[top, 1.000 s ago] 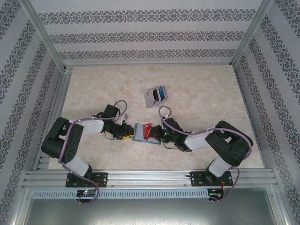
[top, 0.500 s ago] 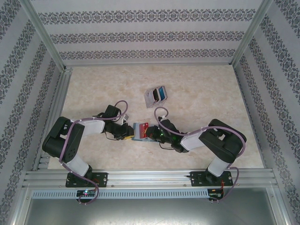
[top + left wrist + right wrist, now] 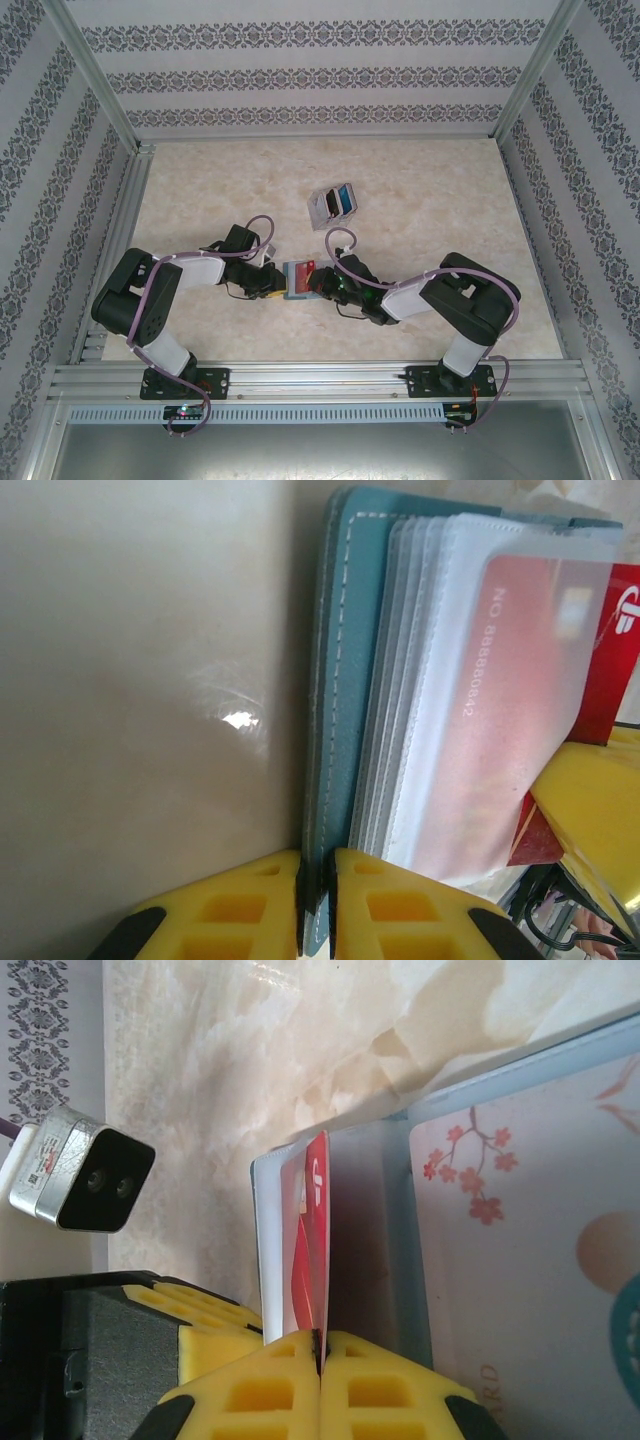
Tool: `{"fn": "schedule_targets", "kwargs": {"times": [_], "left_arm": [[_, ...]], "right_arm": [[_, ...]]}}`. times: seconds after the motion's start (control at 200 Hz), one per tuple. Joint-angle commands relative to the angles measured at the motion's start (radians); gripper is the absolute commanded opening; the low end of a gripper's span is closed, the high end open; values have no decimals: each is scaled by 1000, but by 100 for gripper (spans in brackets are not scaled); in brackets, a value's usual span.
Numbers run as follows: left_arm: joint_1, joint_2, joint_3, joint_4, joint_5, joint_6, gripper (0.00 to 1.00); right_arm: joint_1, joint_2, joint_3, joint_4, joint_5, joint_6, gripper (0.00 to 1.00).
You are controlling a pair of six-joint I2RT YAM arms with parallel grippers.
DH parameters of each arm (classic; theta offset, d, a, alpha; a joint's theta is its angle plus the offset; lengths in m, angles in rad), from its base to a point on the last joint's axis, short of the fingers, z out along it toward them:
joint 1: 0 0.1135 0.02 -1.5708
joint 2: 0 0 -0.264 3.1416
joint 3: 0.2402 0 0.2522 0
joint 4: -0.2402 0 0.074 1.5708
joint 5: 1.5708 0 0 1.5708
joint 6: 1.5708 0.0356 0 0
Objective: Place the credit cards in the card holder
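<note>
Where one holder (image 3: 338, 680) lies, one red card (image 3: 316, 1260)

A pale, marbled beige counter (image 3: 200, 190) lies inside the enclosure, and its glossy surface catches a small glint of light in the left wrist view. A clear slotted stand (image 3: 322, 207) sits askew on it toward the far middle. Walls (image 3: 320, 75) papered in grey floral bands rise on three sides between aluminium posts (image 3: 93, 75), and an aluminium rail (image 3: 320, 378) runs along the near edge.
</note>
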Motion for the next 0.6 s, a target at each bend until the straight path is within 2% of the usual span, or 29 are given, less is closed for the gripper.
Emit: {"fn": "schedule_targets", "kwargs": {"times": [0.0, 0.135, 0.215, 0.305, 0.45, 0.595], "left_arm": [[-59, 36, -19, 63, 1, -7, 16], [-60, 37, -18, 59, -5, -5, 16], [-59, 37, -14, 48, -9, 4, 16], [-59, 37, -8, 38, -15, 10, 16], [-58, 43, 5, 24, -23, 20, 16], [-58, 40, 19, 6, -29, 33, 15]], "right_arm": [[9, 48, 21, -85, -3, -29, 8], [11, 59, 38, -91, -47, -35, 13], [11, 20, 27, -134, -37, -49, 21], [11, -45, 33, -240, -16, -88, 27], [4, -130, 83, -433, -8, -159, 46], [-12, -185, 135, -609, -14, -212, 54]]}}
